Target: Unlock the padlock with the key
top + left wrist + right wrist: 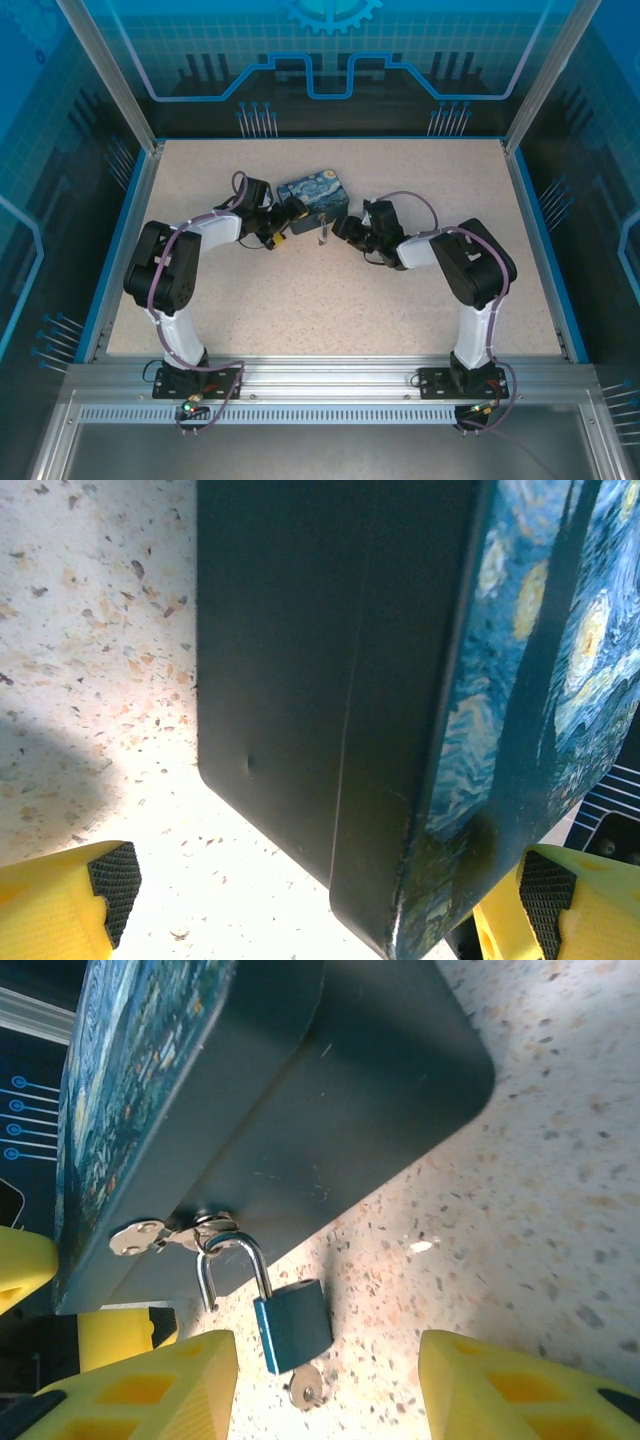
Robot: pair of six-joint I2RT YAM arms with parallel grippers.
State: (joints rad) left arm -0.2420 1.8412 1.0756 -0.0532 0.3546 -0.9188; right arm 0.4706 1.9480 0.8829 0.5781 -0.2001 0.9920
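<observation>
While the key (308,1388) sits in its keyhole: padlock (292,1322) hangs off the hasp (205,1228) on the painted box (330,680), near side, mid-table.
Shackle (235,1245): one leg looks free of the body, so the turn seems done!
Right gripper (330,1375): jaws apart, flanking the padlock, touching nothing.
Left gripper (330,900): wide open, straddling the box's left end.
Next: pinch the body, then unhook the shackle.

Padlock (293,1322): tiny, blue body, silver shackle, hanging off hasp (170,1235) on near side of painted box (300,1100). One shackle leg looks popped free. Key (307,1388): silvery, stuck in bottom keyhole.
</observation>
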